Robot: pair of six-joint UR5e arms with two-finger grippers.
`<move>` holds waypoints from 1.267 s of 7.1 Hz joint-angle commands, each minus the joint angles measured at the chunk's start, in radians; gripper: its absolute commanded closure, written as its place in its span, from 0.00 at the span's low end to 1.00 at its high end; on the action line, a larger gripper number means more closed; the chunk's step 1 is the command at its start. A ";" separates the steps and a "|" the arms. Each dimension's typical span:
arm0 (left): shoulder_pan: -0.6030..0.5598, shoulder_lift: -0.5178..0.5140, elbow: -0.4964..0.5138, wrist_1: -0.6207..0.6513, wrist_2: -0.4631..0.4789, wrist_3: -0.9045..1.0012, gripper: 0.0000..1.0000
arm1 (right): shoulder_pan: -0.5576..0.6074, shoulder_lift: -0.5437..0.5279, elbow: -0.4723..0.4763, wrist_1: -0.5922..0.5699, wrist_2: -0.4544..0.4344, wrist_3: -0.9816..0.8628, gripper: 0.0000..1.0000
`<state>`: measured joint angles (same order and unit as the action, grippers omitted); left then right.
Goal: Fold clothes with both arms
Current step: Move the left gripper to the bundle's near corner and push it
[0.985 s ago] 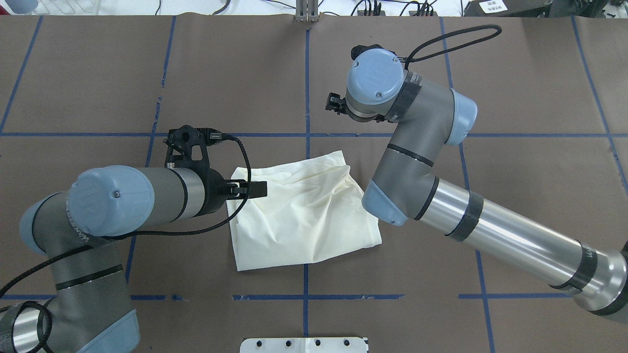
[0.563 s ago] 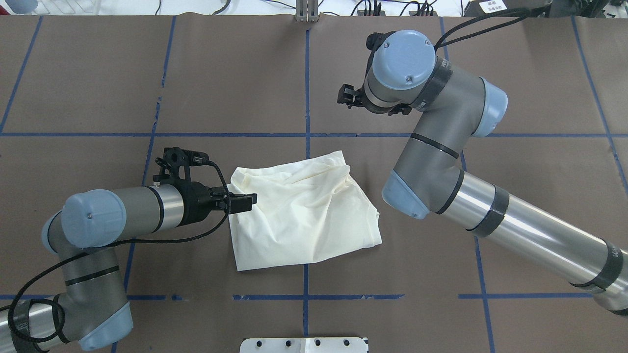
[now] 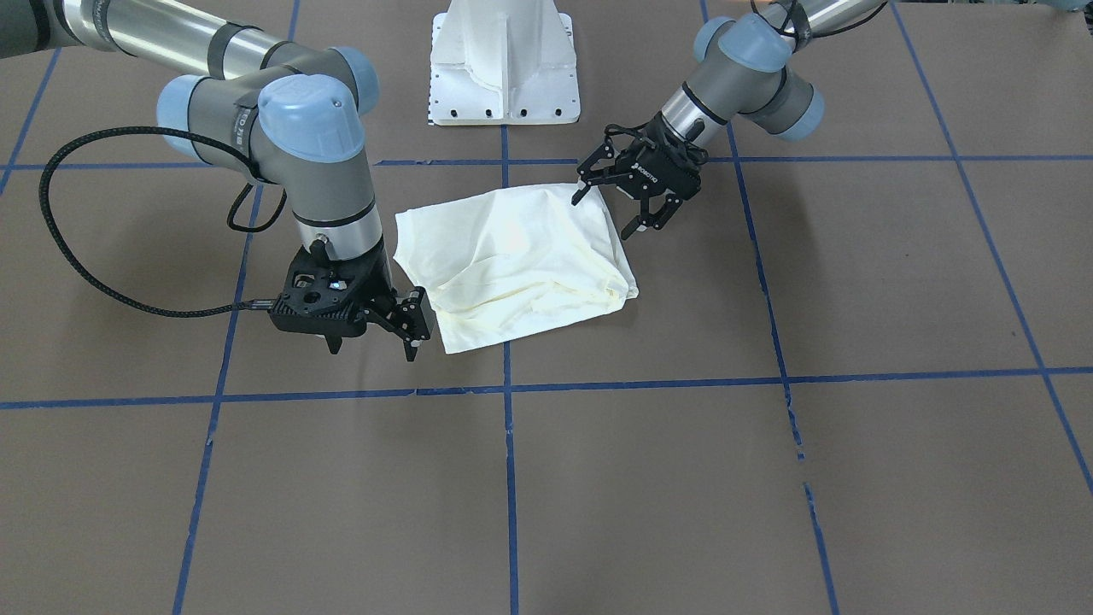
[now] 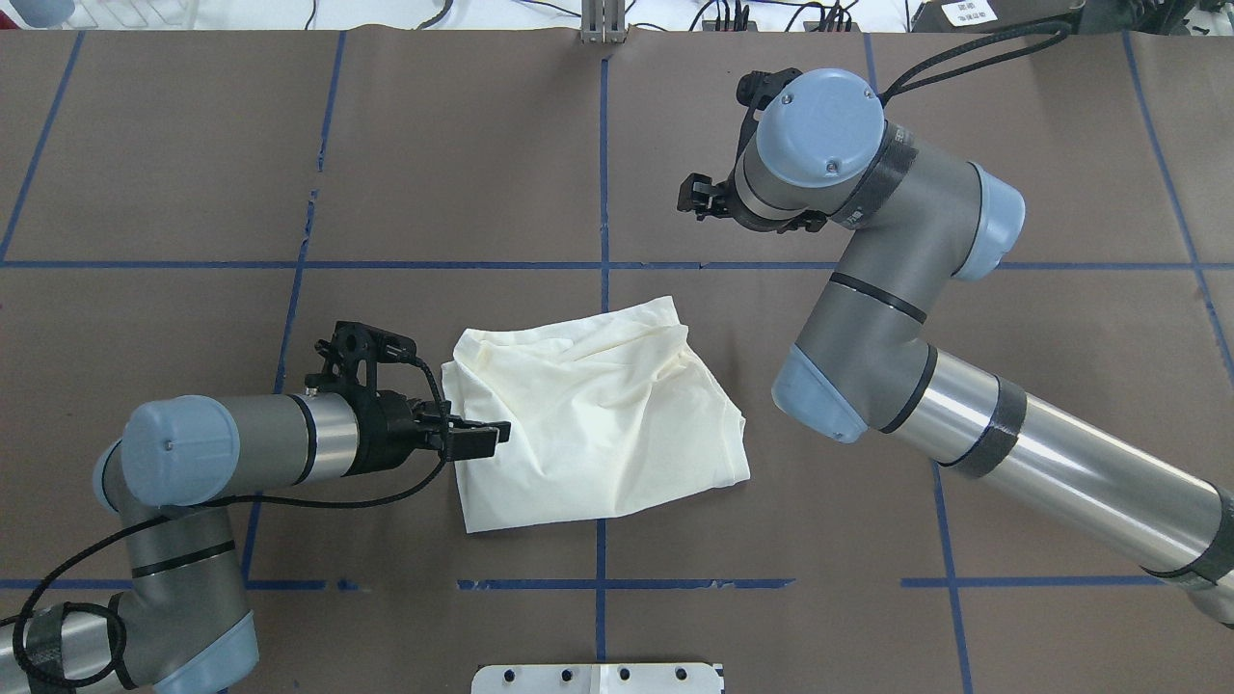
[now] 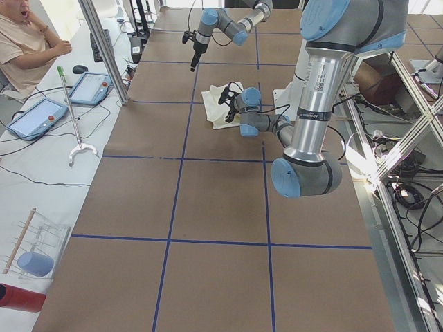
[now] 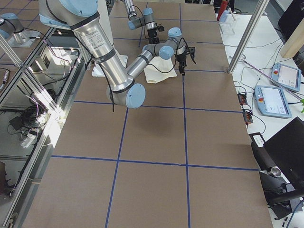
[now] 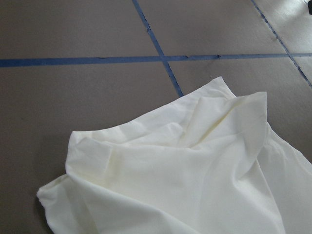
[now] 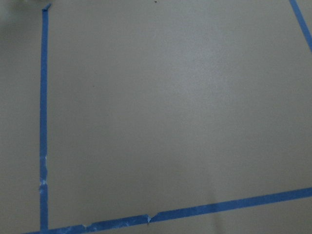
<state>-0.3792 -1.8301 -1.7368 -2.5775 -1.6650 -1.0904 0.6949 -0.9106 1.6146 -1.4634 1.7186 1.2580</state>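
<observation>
The cream T-shirt [image 4: 598, 434] lies rumpled, plain side up, on the table [image 4: 193, 145]. The left gripper [image 3: 603, 217] sits at its edge, jaws spread, gripping nothing; the right gripper [image 3: 374, 344] hangs over bare table beyond, seemingly released too

White ROBOTIQ lettering stands on the left gripper [image 3: 604, 217]

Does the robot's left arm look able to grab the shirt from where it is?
Probably yes: the left end effector hangs open right at the edge of the shirt, with nothing between them.
</observation>
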 commanded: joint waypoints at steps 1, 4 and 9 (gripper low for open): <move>0.058 0.000 0.002 -0.001 -0.004 -0.005 0.00 | 0.000 -0.005 0.001 0.000 -0.002 -0.002 0.00; 0.126 0.002 -0.001 -0.047 -0.004 -0.008 0.00 | 0.000 -0.008 0.001 0.000 -0.004 -0.002 0.00; 0.210 0.035 -0.016 -0.190 -0.019 -0.008 0.00 | 0.000 -0.011 0.001 0.002 -0.010 0.000 0.00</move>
<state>-0.1742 -1.8007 -1.7413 -2.7549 -1.6725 -1.0990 0.6949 -0.9218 1.6153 -1.4619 1.7097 1.2578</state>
